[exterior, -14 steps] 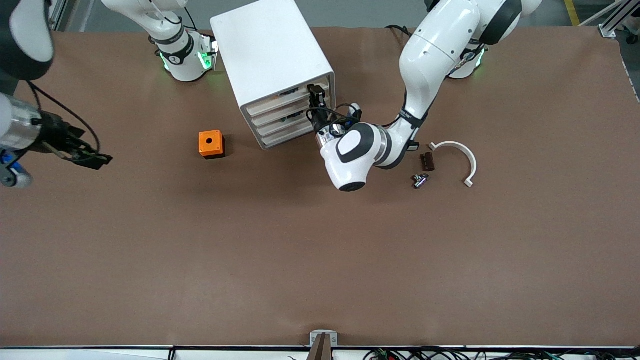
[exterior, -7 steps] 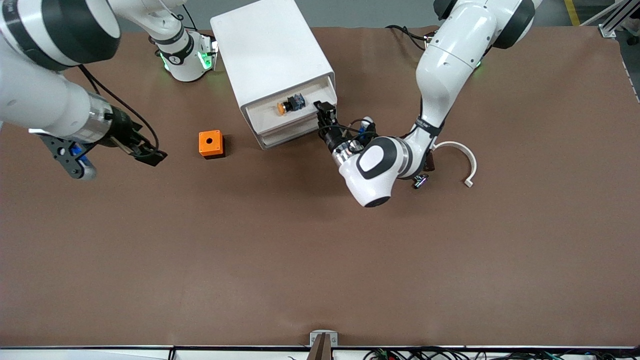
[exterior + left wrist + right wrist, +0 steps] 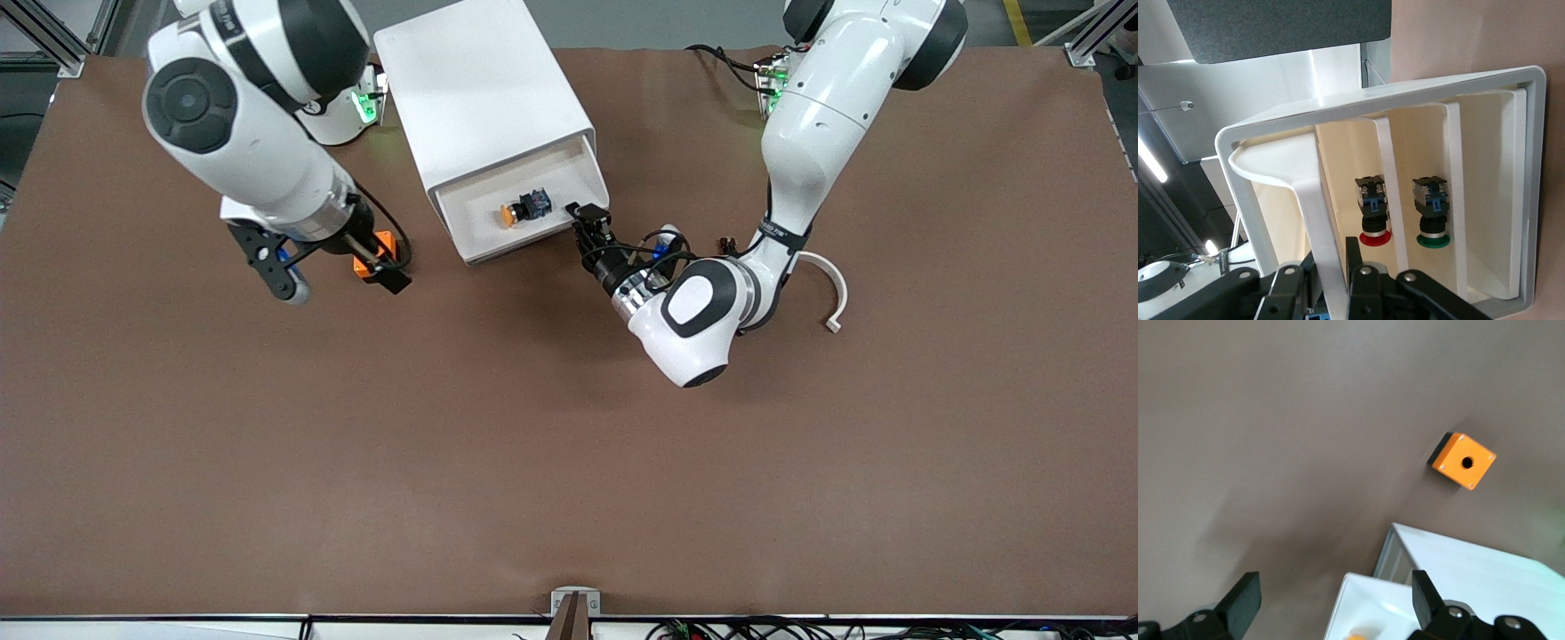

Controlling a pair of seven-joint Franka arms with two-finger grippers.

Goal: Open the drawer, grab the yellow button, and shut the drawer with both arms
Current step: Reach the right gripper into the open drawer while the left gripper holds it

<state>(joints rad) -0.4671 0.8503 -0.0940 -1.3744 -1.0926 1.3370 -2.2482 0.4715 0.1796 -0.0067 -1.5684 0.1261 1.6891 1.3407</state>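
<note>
One step done: drawer [image 3: 511, 209] open, left gripper [image 3: 590, 220] clamping its front; button [image 3: 524, 208] inside, untaken; right gripper [image 3: 384, 271] spread wide over orange cube [image 3: 366, 264]; closing left.

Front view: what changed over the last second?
The left gripper, shut on the drawer front, pulled it out of the cabinet toward the front camera, uncovering the button inside. The right gripper, fingers open, swung in from the right arm's end of the table to over the orange cube. The cabinet, the cube and the white curved piece stayed put.
</note>
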